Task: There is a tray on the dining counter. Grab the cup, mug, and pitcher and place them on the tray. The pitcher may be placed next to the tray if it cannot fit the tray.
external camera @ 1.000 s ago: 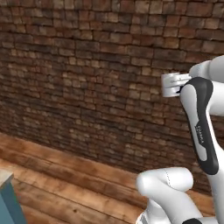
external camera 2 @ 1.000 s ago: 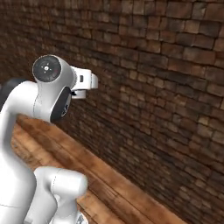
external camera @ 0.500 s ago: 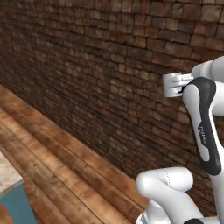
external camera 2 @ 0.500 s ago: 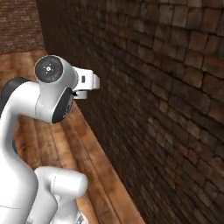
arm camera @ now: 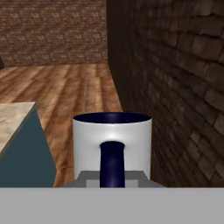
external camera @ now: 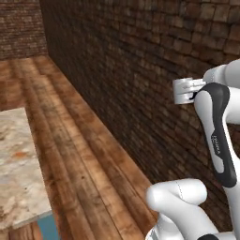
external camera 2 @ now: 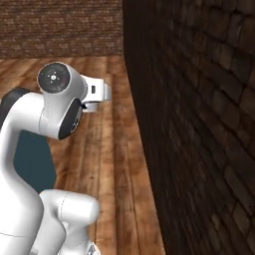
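- The white arm (external camera: 219,136) has a little grey mark on its dark side. It is too small and blurry to read.
- No other words or numbers show.

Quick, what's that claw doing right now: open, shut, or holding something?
Gripper: shut on the mug, gripped by its dark handle.

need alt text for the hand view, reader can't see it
A light grey mug with a dark navy handle, facing the camera, is held upright close in front. Behind it a wooden floor runs beside a dark brick wall, with a marble-topped counter corner at left.
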